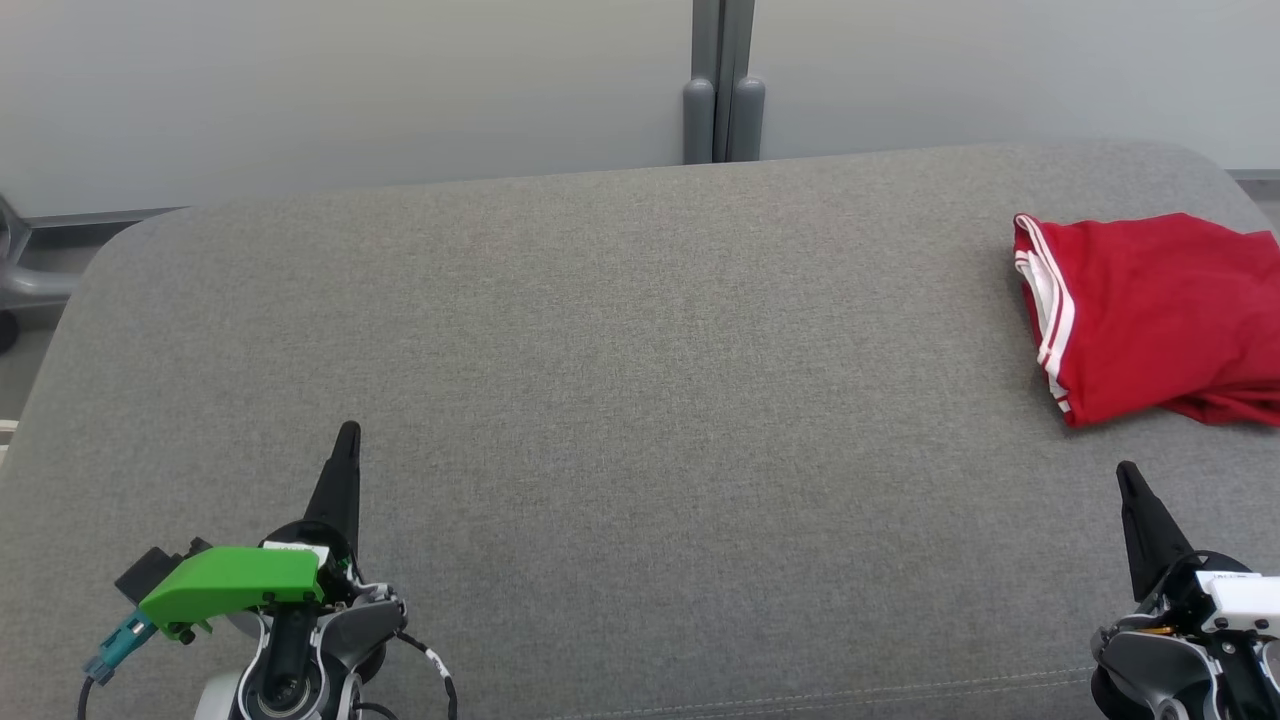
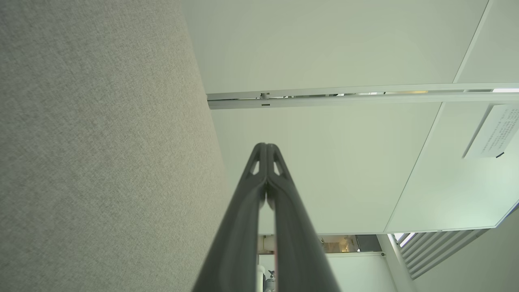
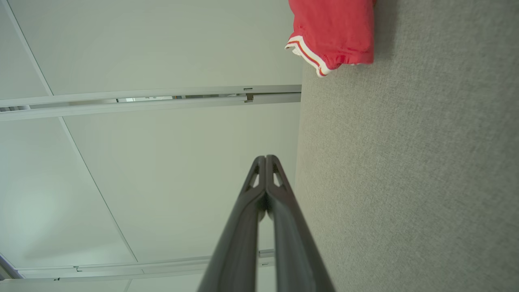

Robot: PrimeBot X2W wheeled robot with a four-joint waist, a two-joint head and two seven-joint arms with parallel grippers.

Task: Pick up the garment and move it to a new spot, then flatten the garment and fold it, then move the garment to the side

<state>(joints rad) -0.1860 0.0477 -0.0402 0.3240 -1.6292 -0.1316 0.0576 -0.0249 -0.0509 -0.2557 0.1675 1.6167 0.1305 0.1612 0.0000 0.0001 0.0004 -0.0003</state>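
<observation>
Lying at the far right of the grey table (image 1: 600, 330), the red garment (image 1: 1150, 310) is a folded bundle. Its white-striped hem faces the table's middle, and its right part runs off the edge of the head view. It rests flat on the fabric, close to the far edge, and nothing touches it.

At the lower left of the head view, the left gripper (image 1: 347, 440) points away from the robot over bare fabric, well apart from the garment. In the left wrist view its two dark fingers (image 2: 243, 211) are pressed together along their tips, with nothing between them. They aim past the table toward pale wall panels, where a small paper notice (image 2: 492, 132) hangs. A green cover (image 1: 235, 585) sits on this wrist, with a teal plug (image 1: 115, 645) just beside it.

At the lower right, the right gripper (image 1: 1128, 478) also points away from the robot. It is near the garment's near edge but apart from it, with a strip of bare fabric between tip and cloth. The right wrist view shows its fingers (image 3: 243, 227) together in the same way, gripping nothing. There the garment's striped corner lies ahead and off to one side, at the table's edge.

Neither tip touches the fabric.

Behind the table stands a pale wall with a grey post (image 1: 722, 100) at its middle.
</observation>
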